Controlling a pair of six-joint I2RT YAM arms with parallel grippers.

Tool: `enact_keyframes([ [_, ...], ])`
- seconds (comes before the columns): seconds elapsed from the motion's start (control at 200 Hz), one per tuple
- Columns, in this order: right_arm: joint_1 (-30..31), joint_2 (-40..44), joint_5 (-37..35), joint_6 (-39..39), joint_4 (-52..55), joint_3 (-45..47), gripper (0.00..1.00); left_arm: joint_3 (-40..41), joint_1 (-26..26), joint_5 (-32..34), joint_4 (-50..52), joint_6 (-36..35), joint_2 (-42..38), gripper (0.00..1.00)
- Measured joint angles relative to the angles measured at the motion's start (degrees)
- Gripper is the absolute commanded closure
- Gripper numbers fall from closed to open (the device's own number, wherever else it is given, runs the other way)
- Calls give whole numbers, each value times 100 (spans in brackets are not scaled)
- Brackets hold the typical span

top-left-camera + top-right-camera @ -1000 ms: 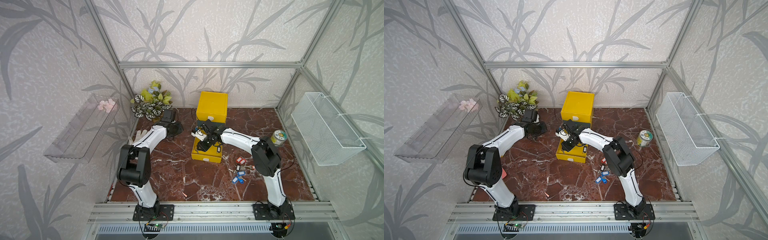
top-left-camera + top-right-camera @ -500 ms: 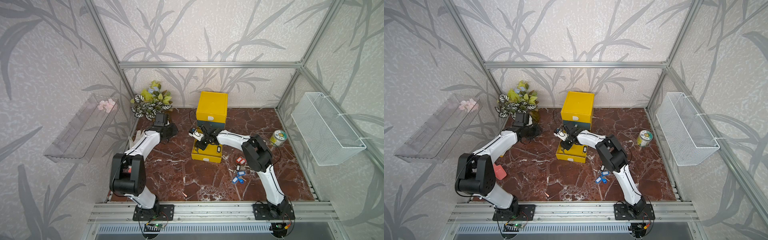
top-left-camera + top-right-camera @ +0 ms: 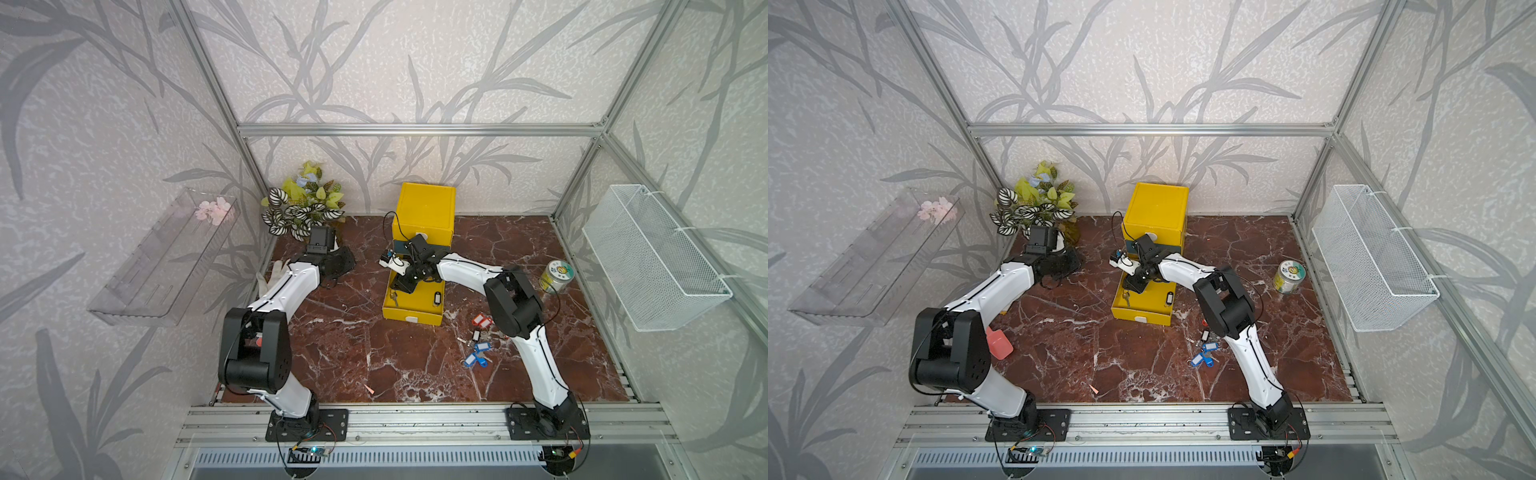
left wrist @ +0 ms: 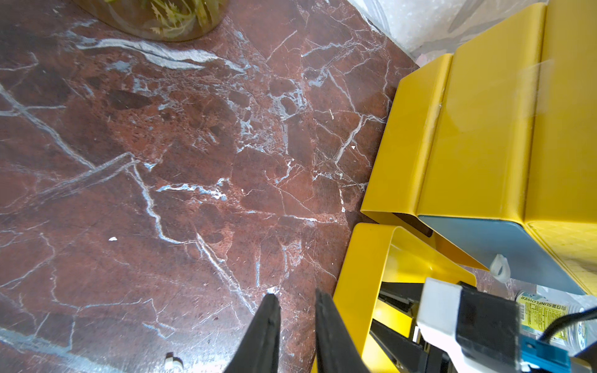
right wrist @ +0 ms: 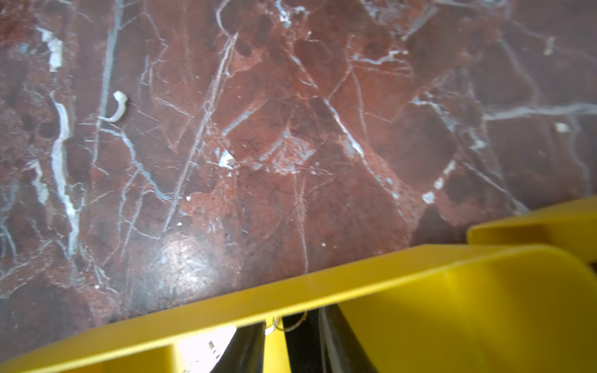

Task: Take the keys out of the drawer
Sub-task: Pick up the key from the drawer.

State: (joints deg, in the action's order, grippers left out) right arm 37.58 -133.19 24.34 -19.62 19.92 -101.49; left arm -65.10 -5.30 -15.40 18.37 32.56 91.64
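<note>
This is a robot lab dressed up like a room. Two robot arms [image 3: 291, 282] are bolted to a metal rail [image 3: 415, 419] with wires [image 3: 309, 451]. Metal bars [image 3: 415, 129] hold up walls [image 3: 415, 62] of leaf paper. A plant [image 3: 303, 203] stands on the stone floor [image 3: 353, 345].

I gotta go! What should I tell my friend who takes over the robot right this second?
Left claw: open, empty, above the red marble table.
Right claw: down in the pulled-out yellow drawer, a thin metal ring at its tips; grip unclear.
Done: red-, black- and blue-tagged keys lie on the table.
Left to do: a bare metal key and a black-tagged key, both in the drawer.
</note>
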Motion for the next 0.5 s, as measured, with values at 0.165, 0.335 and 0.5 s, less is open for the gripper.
enact_keyframes([
  [0.165,48,-17,63,9,98,0,69,2,0,-2,2,-4,0,76],
  [0.335,118,-17,-240,39,157,0,73,101,-2,0,7,-7,-42,76],
  [0.5,166,-15,-542,103,133,0,82,184,-22,2,15,-44,-94,76],
])
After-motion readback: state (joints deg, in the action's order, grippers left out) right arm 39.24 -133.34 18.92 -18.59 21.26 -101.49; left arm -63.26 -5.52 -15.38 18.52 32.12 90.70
